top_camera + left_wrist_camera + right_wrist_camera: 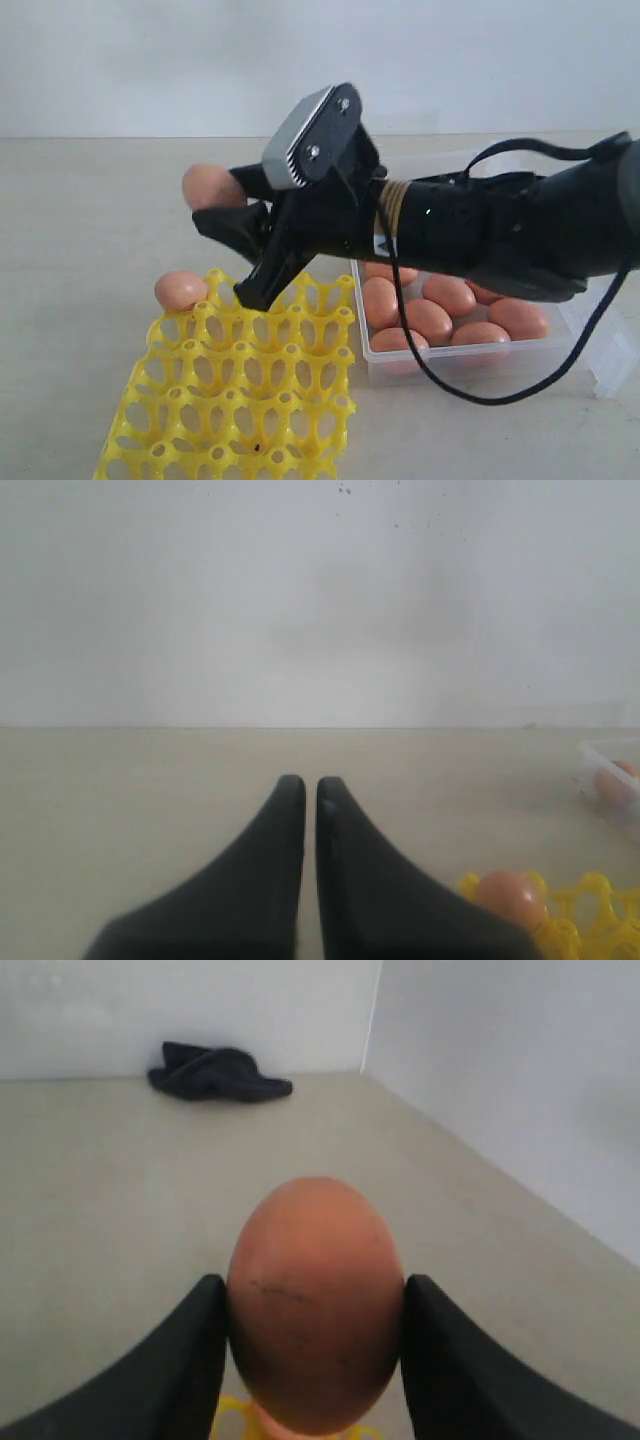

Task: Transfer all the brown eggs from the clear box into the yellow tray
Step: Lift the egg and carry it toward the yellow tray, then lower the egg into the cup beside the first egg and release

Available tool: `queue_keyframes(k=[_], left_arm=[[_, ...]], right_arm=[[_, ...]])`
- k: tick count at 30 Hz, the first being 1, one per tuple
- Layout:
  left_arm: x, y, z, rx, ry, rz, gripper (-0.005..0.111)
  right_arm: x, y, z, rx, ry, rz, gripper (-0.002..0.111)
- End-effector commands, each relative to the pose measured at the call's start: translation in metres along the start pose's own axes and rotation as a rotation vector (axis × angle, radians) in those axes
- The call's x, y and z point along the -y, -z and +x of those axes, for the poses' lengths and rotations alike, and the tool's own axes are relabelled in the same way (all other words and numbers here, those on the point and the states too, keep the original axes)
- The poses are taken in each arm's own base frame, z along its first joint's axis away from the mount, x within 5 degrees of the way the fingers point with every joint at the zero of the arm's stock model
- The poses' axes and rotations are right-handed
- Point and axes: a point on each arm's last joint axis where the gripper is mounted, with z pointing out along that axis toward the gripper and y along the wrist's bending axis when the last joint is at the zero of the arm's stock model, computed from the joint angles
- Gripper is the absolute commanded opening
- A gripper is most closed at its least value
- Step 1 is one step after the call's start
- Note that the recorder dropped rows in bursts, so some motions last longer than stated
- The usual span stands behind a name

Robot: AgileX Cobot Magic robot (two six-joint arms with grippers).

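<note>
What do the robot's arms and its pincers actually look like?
The right arm is a thick black tube with a tan band, a loose black cable and a grey ribbed box on top. The right gripper and left gripper have smooth black tapering fingers.

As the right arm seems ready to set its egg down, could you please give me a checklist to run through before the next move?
1. Grip: right end effector shut on the held egg, a finger on each side: ok.
2. Free cups: yellow tray holds only one seated egg, at a corner: ok.
3. Held egg lined up over a cup: cannot tell.
4. Left end effector shut, holding nothing: ok.
5. Cable droops in front of the clear box; snag risk: cannot tell.
6. Box emptied: not ok, boxed eggs remain.
</note>
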Motion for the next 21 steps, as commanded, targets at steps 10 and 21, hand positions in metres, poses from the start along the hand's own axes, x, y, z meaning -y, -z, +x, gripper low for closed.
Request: queue_keyframes(k=[10,21], left_arm=[[0.000,0.000,0.001,0.001,-0.003,-0.003,0.004],[0.000,0.000,0.001,0.005,-0.003,-0.003,0.004]], right_arm=[[0.001,-0.023,0.050,0.091,-0.329,0.043,0.000],[0.009,-0.045,0.076,0.071,-0.266,0.064,0.000]])
